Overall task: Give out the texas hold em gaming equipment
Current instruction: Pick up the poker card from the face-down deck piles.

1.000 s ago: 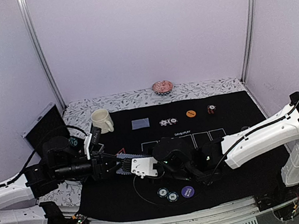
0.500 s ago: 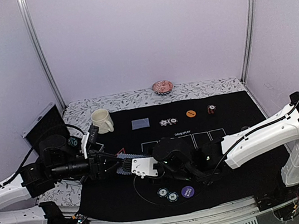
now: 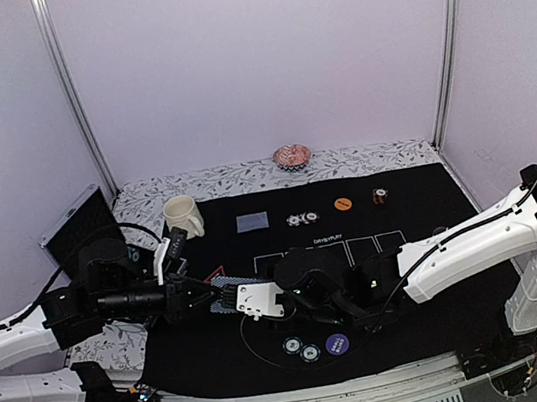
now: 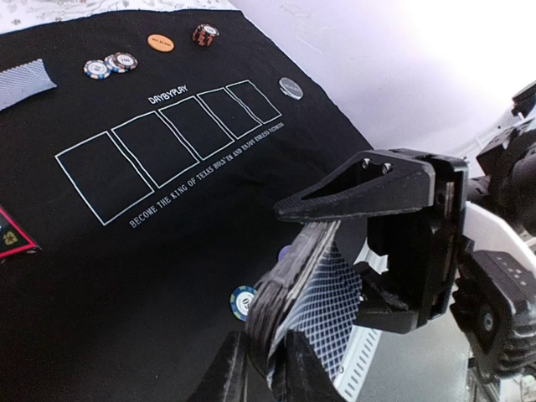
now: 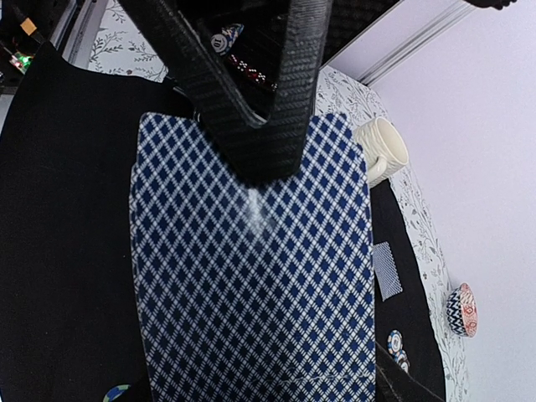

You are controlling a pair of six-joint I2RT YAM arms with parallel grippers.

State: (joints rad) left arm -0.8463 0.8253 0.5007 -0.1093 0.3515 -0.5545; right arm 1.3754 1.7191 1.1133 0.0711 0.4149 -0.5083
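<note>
A deck of blue-diamond-backed playing cards (image 3: 223,288) hangs above the black mat (image 3: 420,199) between both grippers. My left gripper (image 3: 208,296) is shut on the deck's near edge (image 4: 270,311), one finger on each side. My right gripper (image 3: 236,297) clamps the far end (image 4: 377,243), and the deck's back (image 5: 251,268) fills its view. On the mat lie a single card (image 3: 251,222), striped chips (image 3: 303,219), an orange button (image 3: 343,204), a dark red chip stack (image 3: 380,195), two chips (image 3: 301,348), a purple button (image 3: 337,343) and a red-outlined triangle (image 3: 217,272).
A cream mug (image 3: 183,217) stands at the mat's far left corner. A pink ruffled dish (image 3: 291,156) sits on the flowered cloth behind. A dark case (image 3: 75,228) leans at the left. Five card outlines (image 4: 167,138) are printed mid-mat, with a grey disc (image 4: 291,87) beside them.
My left arm drew back slightly and came forward again, and its jaws have narrowed onto the deck's edge. The right arm has held still.
</note>
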